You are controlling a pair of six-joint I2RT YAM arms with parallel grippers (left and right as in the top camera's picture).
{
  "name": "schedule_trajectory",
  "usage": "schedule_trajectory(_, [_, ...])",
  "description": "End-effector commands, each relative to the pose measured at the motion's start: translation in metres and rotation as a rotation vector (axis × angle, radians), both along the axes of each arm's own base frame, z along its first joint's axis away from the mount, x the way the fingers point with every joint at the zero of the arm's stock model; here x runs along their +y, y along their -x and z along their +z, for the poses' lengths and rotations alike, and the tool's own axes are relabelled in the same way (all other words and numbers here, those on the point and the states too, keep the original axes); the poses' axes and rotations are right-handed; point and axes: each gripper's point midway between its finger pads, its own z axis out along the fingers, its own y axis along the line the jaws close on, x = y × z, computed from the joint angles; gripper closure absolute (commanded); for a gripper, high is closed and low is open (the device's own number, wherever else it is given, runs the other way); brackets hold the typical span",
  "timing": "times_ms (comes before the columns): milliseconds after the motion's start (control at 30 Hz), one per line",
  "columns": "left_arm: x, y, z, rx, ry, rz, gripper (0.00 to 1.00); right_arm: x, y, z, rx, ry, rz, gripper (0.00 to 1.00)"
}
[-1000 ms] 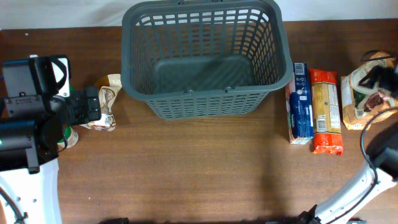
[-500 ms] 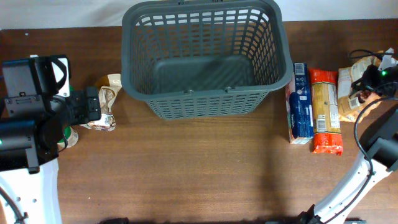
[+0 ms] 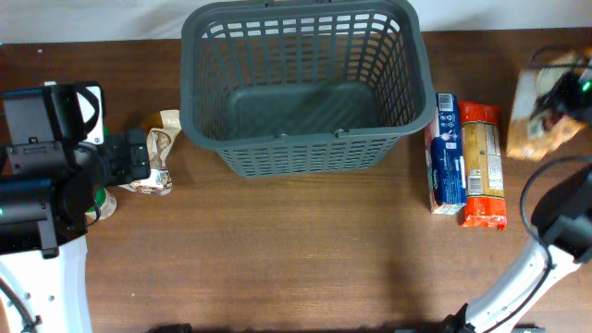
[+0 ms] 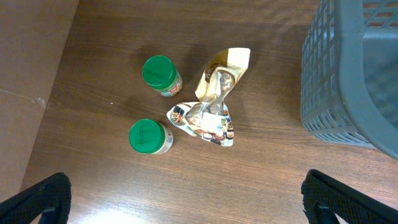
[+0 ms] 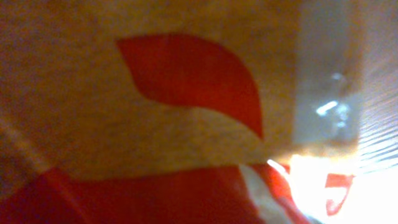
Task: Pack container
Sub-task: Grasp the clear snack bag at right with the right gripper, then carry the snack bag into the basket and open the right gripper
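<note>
The container (image 3: 305, 153), a large dark grey slotted basket, stands empty at the back middle of the table; its corner shows at the right of the left wrist view (image 4: 348, 74). At the far right my right gripper (image 3: 572, 92) is shut on a tan bag (image 3: 538, 106) and holds it off the table. That bag's tan and red print (image 5: 186, 93) fills the right wrist view and hides the fingers. My left gripper (image 3: 139, 159) hangs open above a crumpled foil packet (image 4: 211, 102), with only wood between its fingers (image 4: 43, 199).
Two green-lidded jars (image 4: 160, 71) (image 4: 147, 135) stand left of the foil packet. A blue box (image 3: 448, 153) and an orange pasta packet (image 3: 484, 165) lie side by side right of the basket. The table's left edge runs close to the jars.
My right gripper has shut on the tan bag and raised it off the table, carrying it toward the back. The left arm has not moved.
</note>
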Motion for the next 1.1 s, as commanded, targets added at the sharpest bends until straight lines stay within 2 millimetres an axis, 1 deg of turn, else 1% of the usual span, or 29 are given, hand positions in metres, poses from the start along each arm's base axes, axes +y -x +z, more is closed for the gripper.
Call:
schedule_trajectory(0, [0.001, -0.001, 0.003, -0.009, -0.005, 0.009, 0.01, 0.051, 0.011, 0.206, -0.422, 0.206, 0.083, 0.96])
schedule_trajectory(67, [0.001, -0.001, 0.003, -0.009, -0.005, 0.009, 0.01, 0.077, 0.019, 0.243, -0.498, 0.24, 0.122, 0.96])
schedule_trajectory(100, [0.001, -0.001, 0.003, -0.009, -0.005, 0.009, 0.01, 0.097, 0.025, 0.263, -0.544, 0.256, 0.155, 0.96])
schedule_trajectory(200, [0.001, -0.001, 0.003, -0.009, -0.005, 0.009, 0.01, 0.151, 0.037, 0.301, -0.639, 0.278, 0.264, 0.96])
schedule_trajectory(233, [0.001, -0.001, 0.003, -0.009, -0.005, 0.009, 0.01, 0.177, 0.042, 0.313, -0.676, 0.276, 0.317, 0.96])
schedule_trajectory(333, [0.001, -0.001, 0.003, -0.009, -0.005, 0.009, 0.01, 0.235, 0.049, 0.331, -0.746, 0.253, 0.444, 0.96])
schedule_trajectory(433, [0.001, -0.001, 0.003, -0.009, -0.005, 0.009, 0.01, 0.29, 0.046, 0.336, -0.786, 0.174, 0.533, 0.96])
schedule_trajectory(467, [0.001, -0.001, 0.003, -0.009, -0.005, 0.009, 0.01, 0.304, 0.043, 0.335, -0.789, 0.141, 0.536, 0.96])
schedule_trajectory(500, [0.001, -0.001, 0.003, -0.009, -0.005, 0.009, 0.01, 0.323, 0.034, 0.329, -0.776, 0.091, 0.497, 0.96])
schedule_trajectory(533, [0.001, -0.001, 0.003, -0.009, -0.005, 0.009, 0.01, 0.329, 0.028, 0.325, -0.762, 0.076, 0.46, 0.96])
schedule_trajectory(567, [0.001, -0.001, 0.003, -0.008, -0.005, 0.009, 0.01, 0.335, 0.02, 0.317, -0.738, 0.062, 0.399, 0.96])
schedule_trajectory(667, [0.001, -0.001, 0.003, -0.008, -0.005, 0.009, 0.01, 0.349, 0.002, 0.293, -0.676, 0.055, 0.303, 0.96])
schedule_trajectory(767, [0.001, -0.001, 0.003, -0.009, -0.005, 0.009, 0.01, 0.375, -0.015, 0.259, -0.598, 0.035, 0.316, 0.96])
schedule_trajectory(800, [0.001, -0.001, 0.003, -0.009, -0.005, 0.009, 0.01, 0.387, -0.021, 0.241, -0.553, 0.023, 0.324, 0.96])
schedule_trajectory(867, [0.001, -0.001, 0.003, -0.009, -0.005, 0.009, 0.01, 0.401, -0.027, 0.214, -0.488, 0.022, 0.347, 0.96])
schedule_trajectory(900, [0.001, -0.001, 0.003, -0.009, -0.005, 0.009, 0.01, 0.411, -0.029, 0.196, -0.443, 0.026, 0.366, 0.96])
schedule_trajectory(1000, [0.001, -0.001, 0.003, -0.009, -0.005, 0.009, 0.01, 0.42, -0.032, 0.17, -0.375, 0.028, 0.365, 0.96])
schedule_trajectory(1067, [0.001, -0.001, 0.003, -0.009, -0.005, 0.009, 0.01, 0.416, -0.028, 0.154, -0.314, 0.041, 0.312, 0.96])
